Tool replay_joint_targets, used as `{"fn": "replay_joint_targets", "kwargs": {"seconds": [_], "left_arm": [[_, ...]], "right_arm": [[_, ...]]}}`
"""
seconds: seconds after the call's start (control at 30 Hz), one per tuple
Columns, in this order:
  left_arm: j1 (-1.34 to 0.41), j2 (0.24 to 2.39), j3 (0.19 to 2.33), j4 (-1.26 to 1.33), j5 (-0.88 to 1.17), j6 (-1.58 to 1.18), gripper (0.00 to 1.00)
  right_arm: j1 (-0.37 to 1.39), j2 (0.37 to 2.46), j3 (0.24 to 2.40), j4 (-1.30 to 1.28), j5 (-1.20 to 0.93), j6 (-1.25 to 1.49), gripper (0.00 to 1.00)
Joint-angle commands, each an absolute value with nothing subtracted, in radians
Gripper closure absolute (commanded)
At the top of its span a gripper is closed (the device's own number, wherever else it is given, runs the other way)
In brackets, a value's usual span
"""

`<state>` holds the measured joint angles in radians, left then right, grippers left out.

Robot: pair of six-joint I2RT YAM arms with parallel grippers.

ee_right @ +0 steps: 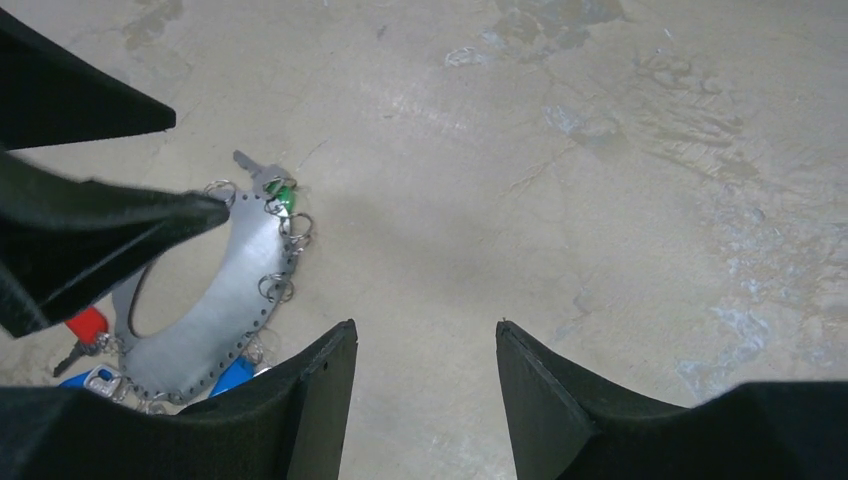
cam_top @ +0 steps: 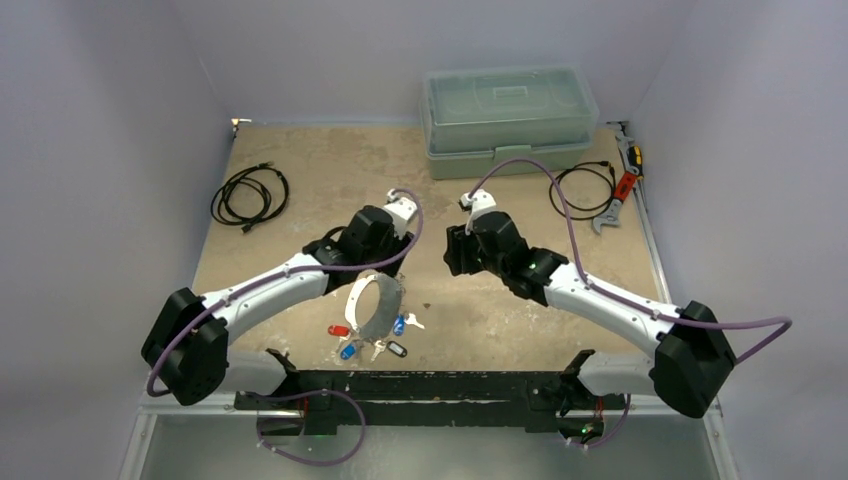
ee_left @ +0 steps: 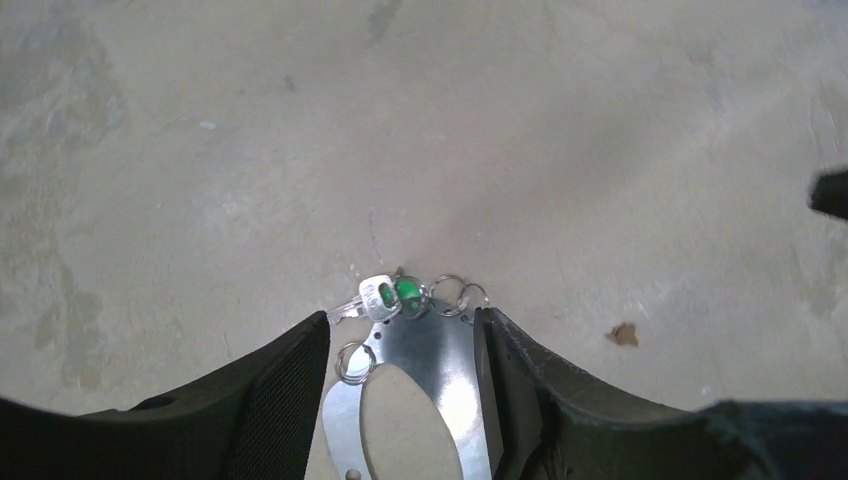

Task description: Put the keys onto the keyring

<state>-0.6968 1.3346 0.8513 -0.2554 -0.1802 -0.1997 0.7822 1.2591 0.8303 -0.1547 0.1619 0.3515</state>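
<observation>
I'm looking at a worn, blotchy beige tabletop [cam_top: 320,180] closed in by pale lilac walls [cam_top: 100,150].

A translucent green lidded box [cam_top: 508,118] sits right of the middle of the far edge. One coil of black cable [cam_top: 250,195] lies toward the far left corner. A second coil [cam_top: 585,190] lies by the right edge, just beside a wrench [cam_top: 620,195] with an orange grip.

A black base bar [cam_top: 420,385] runs along the near edge. Between it and the table's middle is the keyring [cam_top: 387,310], a flat grey band tilted up. The keys [cam_top: 347,351] with red, blue and black heads lie at its near side. A green-headed key [ee_left: 395,295] hangs at its far rim.

The left gripper [ee_left: 405,325] hovers open above the band's far end, and the rim shows between its fingers. They don't pinch it.

The right gripper [ee_right: 425,335] hangs well apart from the keyring over bare surface, jaws spread with nothing between them.
</observation>
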Motion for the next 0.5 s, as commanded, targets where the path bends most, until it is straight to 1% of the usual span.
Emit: {"fn": "replay_joint_targets", "kwargs": {"seconds": [0.0, 0.17, 0.27, 0.47], "left_arm": [[-0.731, 1.324, 0.854, -0.211, -0.055, 0.205, 0.46], [-0.73, 1.344, 0.833, -0.254, 0.085, 0.555, 0.41], [-0.731, 1.397, 0.835, -0.271, 0.111, 0.622, 0.42], [-0.73, 1.493, 0.845, -0.289, 0.128, 0.684, 0.47]], "right_arm": [[0.764, 1.193, 0.788, -0.143, 0.154, 0.366, 0.43], [0.759, 1.097, 0.736, -0.171, 0.172, 0.374, 0.42], [0.757, 1.041, 0.703, -0.178, 0.177, 0.376, 0.41], [0.754, 0.955, 0.664, -0.176, 0.173, 0.38, 0.41]]}}
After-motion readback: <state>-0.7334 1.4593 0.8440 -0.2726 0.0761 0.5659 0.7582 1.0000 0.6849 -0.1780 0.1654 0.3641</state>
